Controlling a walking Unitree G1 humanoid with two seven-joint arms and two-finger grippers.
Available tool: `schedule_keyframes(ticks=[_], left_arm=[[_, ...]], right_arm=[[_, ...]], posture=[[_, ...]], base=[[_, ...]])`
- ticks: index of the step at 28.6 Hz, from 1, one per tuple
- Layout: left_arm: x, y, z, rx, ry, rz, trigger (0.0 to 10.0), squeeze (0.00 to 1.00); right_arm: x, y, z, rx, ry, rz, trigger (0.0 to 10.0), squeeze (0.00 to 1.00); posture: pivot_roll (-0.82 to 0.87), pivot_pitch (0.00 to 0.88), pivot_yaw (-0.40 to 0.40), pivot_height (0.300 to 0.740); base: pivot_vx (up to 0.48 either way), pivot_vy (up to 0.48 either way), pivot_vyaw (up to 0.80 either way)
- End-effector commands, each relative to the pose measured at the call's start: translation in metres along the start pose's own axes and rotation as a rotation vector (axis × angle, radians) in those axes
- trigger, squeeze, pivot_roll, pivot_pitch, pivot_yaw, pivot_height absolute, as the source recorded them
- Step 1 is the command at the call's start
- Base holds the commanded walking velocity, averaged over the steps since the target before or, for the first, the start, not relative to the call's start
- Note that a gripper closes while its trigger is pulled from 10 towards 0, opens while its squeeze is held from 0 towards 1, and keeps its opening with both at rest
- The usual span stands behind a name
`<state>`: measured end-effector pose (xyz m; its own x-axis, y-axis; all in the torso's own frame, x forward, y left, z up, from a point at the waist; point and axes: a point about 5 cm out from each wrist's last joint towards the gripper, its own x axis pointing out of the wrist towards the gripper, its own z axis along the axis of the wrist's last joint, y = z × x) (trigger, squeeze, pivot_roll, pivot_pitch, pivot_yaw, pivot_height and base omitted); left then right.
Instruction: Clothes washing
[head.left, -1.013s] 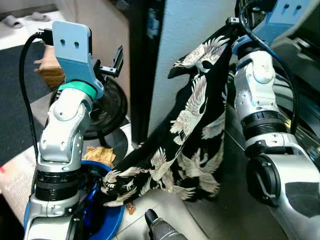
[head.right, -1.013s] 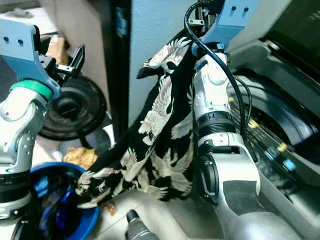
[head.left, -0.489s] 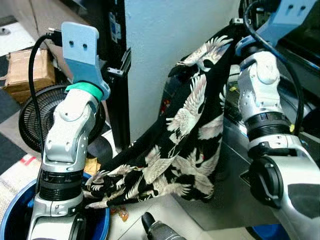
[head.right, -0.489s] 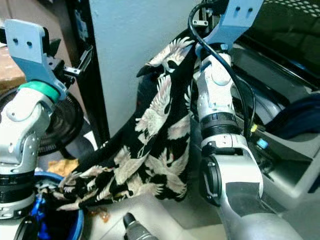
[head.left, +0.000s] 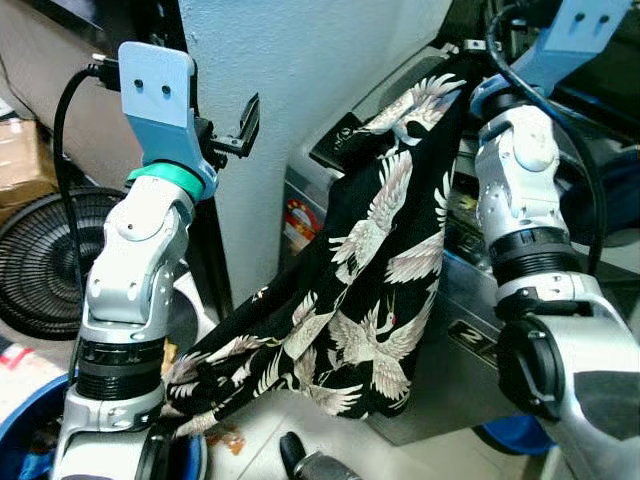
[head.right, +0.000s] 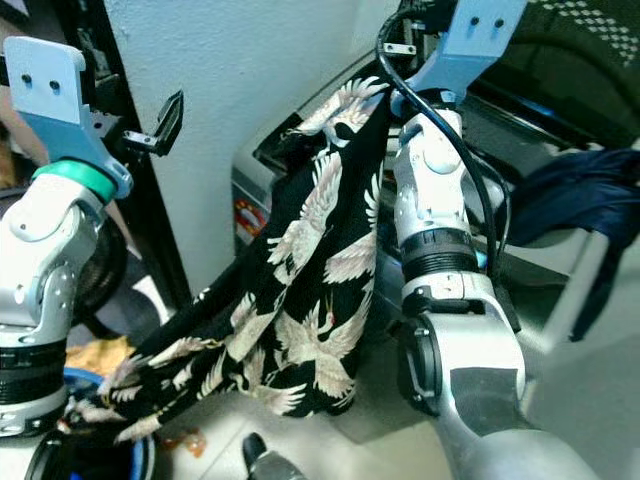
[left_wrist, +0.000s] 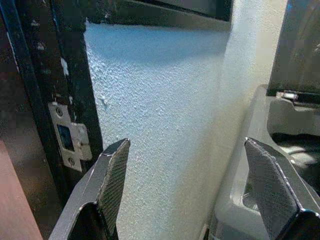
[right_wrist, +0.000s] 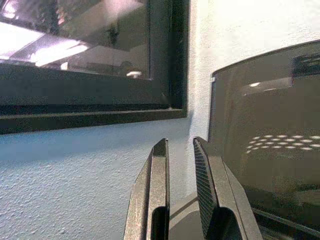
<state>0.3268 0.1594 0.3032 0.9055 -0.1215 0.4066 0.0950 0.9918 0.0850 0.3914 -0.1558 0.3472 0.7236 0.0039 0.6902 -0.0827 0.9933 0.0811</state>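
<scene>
A black garment (head.left: 380, 260) printed with white cranes hangs from my raised right arm, its top bunched by the wrist and its lower end trailing down towards the blue basin (head.left: 22, 425) at my left. In the right wrist view my right gripper (right_wrist: 180, 145) points at the wall with its fingers almost together; the cloth is hidden below them. My left gripper (left_wrist: 185, 150) is raised and open, holding nothing, close to the white wall corner (head.left: 290, 70). A grey washing machine (head.left: 470, 350) stands behind the garment.
A dark blue piece of clothing (head.right: 575, 190) lies over the machine's top on the right. A black floor fan (head.left: 40, 260) stands at the left near a dark door frame (left_wrist: 55, 100). Another blue tub (head.left: 520, 437) sits low by the machine.
The whole picture has swung towards the right, so the washing machine now shows and the fan sits farther left. Both arms keep their pose, with the garment still hanging from the right one.
</scene>
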Motion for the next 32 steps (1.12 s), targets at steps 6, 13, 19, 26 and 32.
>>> schedule_keyframes(ticks=[6,13,19,26,32], left_arm=[[0.0031,-0.001,0.0005,-0.025,0.004,-0.011,10.0,0.0],[0.0042,0.0004,0.0019,-0.035,-0.001,-0.005,10.0,0.0],[0.0051,0.0017,0.0022,-0.051,0.0,0.004,10.0,0.0],[0.0061,0.0023,0.0029,-0.065,-0.001,0.012,10.0,0.0],[0.0062,0.0017,0.0032,-0.071,0.0,0.012,10.0,0.0]], right_arm=[[-0.0009,-0.0065,0.0017,-0.01,-0.003,-0.02,10.0,0.0],[-0.0015,-0.0066,0.0015,-0.012,-0.002,-0.021,10.0,0.0],[-0.002,-0.0076,0.0017,-0.016,-0.001,-0.022,10.0,0.0],[-0.0025,-0.0087,0.002,-0.018,0.0,-0.025,10.0,0.0],[-0.0027,-0.0091,0.0026,-0.019,-0.001,-0.028,10.0,0.0]], posture=[[0.06,0.084,-0.017,0.74],[0.06,0.081,-0.016,0.74],[0.06,0.082,-0.016,0.74],[0.06,0.085,-0.016,0.74],[0.06,0.088,-0.015,0.74]], base=[[0.0,0.0,-0.8],[0.0,0.0,-0.8],[0.0,0.0,-0.8],[0.0,0.0,-0.8],[0.0,0.0,-0.8]])
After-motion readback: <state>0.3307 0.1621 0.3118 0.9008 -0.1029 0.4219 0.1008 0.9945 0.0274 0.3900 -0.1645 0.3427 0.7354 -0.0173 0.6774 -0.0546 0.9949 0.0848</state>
